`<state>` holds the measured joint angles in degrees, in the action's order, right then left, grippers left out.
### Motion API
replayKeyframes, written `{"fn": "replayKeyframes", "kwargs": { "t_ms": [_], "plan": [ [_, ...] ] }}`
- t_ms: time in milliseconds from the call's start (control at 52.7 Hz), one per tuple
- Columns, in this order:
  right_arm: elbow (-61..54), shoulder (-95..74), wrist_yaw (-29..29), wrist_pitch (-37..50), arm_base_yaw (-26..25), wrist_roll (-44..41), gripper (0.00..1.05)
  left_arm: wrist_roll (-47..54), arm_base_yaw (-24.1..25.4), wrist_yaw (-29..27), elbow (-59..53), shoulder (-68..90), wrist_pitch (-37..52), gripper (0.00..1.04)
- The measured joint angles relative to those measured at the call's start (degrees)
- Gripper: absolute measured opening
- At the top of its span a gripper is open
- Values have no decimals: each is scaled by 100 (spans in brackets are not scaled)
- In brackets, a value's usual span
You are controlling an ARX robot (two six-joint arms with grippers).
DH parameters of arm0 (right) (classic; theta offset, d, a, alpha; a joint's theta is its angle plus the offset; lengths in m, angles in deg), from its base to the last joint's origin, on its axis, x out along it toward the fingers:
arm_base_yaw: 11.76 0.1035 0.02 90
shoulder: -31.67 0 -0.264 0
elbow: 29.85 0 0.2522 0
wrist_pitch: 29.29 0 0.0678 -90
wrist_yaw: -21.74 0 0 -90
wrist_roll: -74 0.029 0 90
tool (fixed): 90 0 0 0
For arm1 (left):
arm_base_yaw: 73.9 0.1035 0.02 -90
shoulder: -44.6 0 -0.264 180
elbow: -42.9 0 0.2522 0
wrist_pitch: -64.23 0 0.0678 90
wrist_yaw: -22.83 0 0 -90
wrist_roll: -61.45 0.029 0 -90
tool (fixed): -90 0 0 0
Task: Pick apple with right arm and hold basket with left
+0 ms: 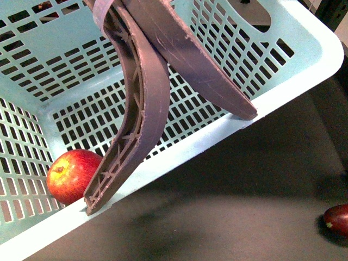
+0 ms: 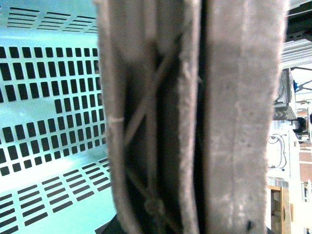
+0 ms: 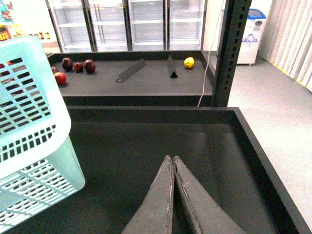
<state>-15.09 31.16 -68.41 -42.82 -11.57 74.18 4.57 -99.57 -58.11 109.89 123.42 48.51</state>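
Observation:
The aqua basket [image 1: 283, 81] hangs tilted and fills most of the front view, its two brown handles [image 1: 147, 103] pulled together above it. The red apple [image 1: 73, 175] lies inside it in the low corner, against the near wall. In the left wrist view the two handles [image 2: 234, 122] fill the picture side by side. My left gripper is shut on them, its own fingers hidden. My right gripper [image 3: 172, 157] is shut with nothing in it, over the black tray floor, with the basket [image 3: 29, 146] beside it.
A dark maroon fruit [image 1: 337, 219] lies on the black surface below the basket's right side. The black tray has a raised rim [image 3: 151, 113]. Behind it, a shelf [image 3: 146, 80] holds several dark red fruits [image 3: 78, 65] and a lemon [image 3: 189, 62]. A black post [image 3: 229, 53] stands at its right.

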Motion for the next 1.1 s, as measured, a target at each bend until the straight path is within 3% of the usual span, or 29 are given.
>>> {"fn": "replayKeyframes", "kwargs": {
  "t_ms": [152,266,399,665,759,816,892,1101],
  "plan": [
    [0,13,0,-13,0,-4,4,-13,0,11,0,-2,0,14],
    [0,13,2,-13,0,-2,27,2,0,-4,0,-4,0,14],
    [0,15,2,-15,0,-2,44,2,0,-2,0,-4,0,14],
    [0,15,2,-15,0,-2,97,2,0,2,0,-4,0,14],
    [0,15,2,-15,0,-2,96,7,-24,-153,0,-4,26,14],
    [0,15,11,-13,0,-2,96,-151,-144,-1252,-2,-4,146,14],
    [0,20,11,-15,0,-2,96,-162,-28,-1965,-2,-24,168,14],
    [0,22,7,-15,0,-2,96,-706,868,-1893,-2,-44,190,14]
  ]
}}
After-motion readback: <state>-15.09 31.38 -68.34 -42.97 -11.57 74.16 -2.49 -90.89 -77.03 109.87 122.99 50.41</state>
